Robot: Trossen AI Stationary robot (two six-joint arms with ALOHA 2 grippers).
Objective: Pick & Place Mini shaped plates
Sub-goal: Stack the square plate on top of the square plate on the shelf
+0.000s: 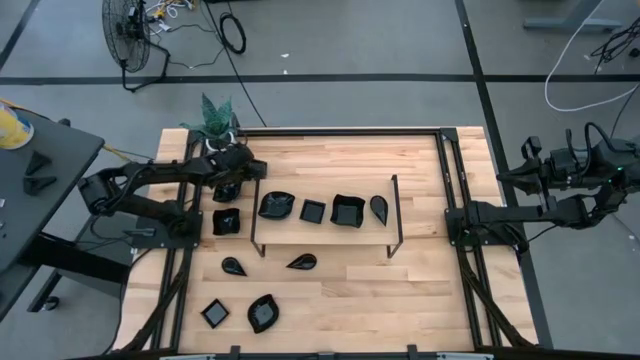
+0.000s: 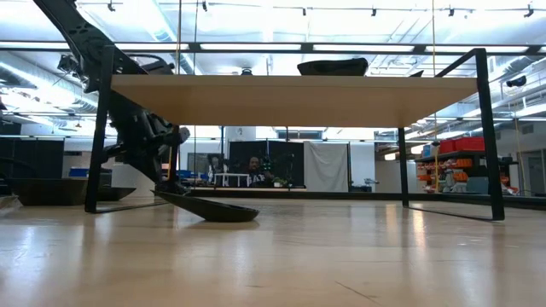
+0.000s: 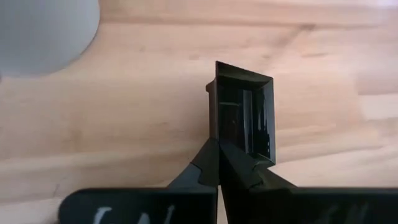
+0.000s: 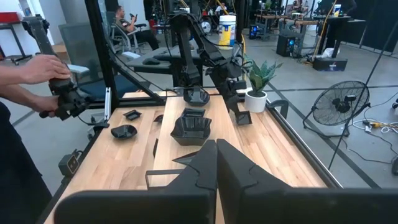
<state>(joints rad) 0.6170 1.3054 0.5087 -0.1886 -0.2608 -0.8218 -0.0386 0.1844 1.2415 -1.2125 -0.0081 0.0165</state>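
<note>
- While the left gripper (image 3: pixel 217 152) has its dark fingers pinched on the rim of a small glossy black square dish (image 3: pixel 244 115), that dish hangs tilted on edge above the pale butcher-block wooden table (image 1: pixel 420 290), near the white pot with a green plant (image 1: pixel 217 125) at the far left corner.
- Other glossy black mini plates lie about: a wavy leaf dish (image 1: pixel 276 205), a small square (image 1: pixel 313 211), a larger square (image 1: pixel 347 211) and a teardrop (image 1: pixel 379 208) in a row within the thin black wire frame (image 1: pixel 394 215); more sit nearer the front edge on the left.
- Off the table's right side, the right gripper (image 4: pixel 216 152) waits with its fingers pressed together, holding nothing.
- Beyond the table: a grey taped floor, a black standing fan (image 1: pixel 126 30), and a person's hands (image 4: pixel 43 68) working a handle.
</note>
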